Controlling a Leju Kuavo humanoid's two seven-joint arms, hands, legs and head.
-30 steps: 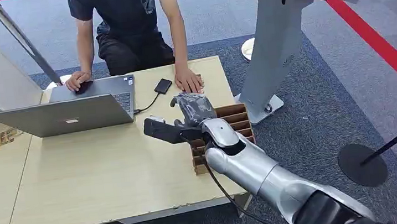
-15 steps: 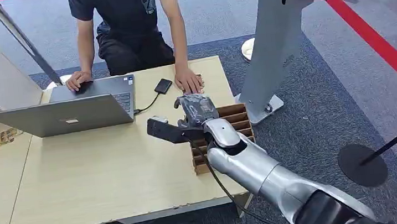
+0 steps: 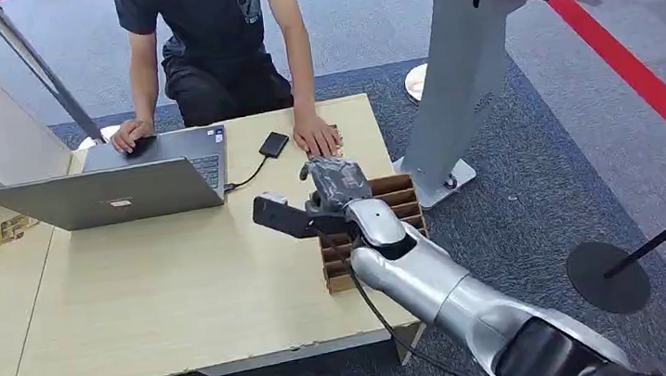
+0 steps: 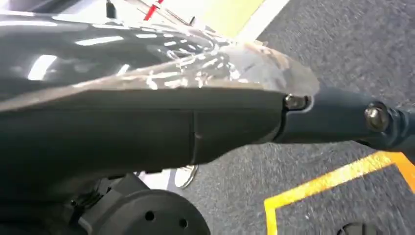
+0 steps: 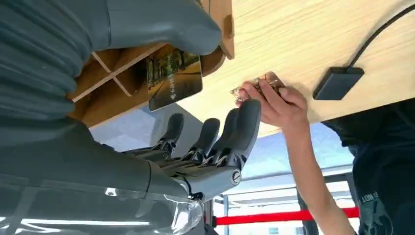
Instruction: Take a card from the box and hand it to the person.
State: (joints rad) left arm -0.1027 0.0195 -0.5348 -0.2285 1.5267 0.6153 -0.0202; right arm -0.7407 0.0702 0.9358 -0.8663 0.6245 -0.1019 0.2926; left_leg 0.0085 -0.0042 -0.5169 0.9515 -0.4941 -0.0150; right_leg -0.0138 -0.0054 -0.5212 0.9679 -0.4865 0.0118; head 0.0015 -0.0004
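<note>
A brown cardboard box (image 3: 394, 208) with dividers stands at the table's right edge. My right hand (image 3: 333, 182) hovers over its far end. In the right wrist view a green picture card (image 5: 174, 76) stands up out of the box (image 5: 117, 68), with the thumb (image 5: 166, 22) just above it and the fingers (image 5: 210, 139) spread on its other side, apart from it. The person sits across the table; one of their hands (image 3: 316, 139) rests flat on the table over a few small cards (image 5: 254, 84). A dark part of my left hand (image 4: 342, 117) hangs above the floor, its fingers unreadable.
An open laptop (image 3: 105, 189) sits at the far left of the table (image 3: 164, 299), with a black drive (image 3: 273, 144) cabled to it. A grey kiosk stand (image 3: 466, 71) rises just right of the box. A stanchion base (image 3: 608, 276) is on the carpet.
My right hand has drifted slightly right and away from me, further over the box. The person has not moved.
</note>
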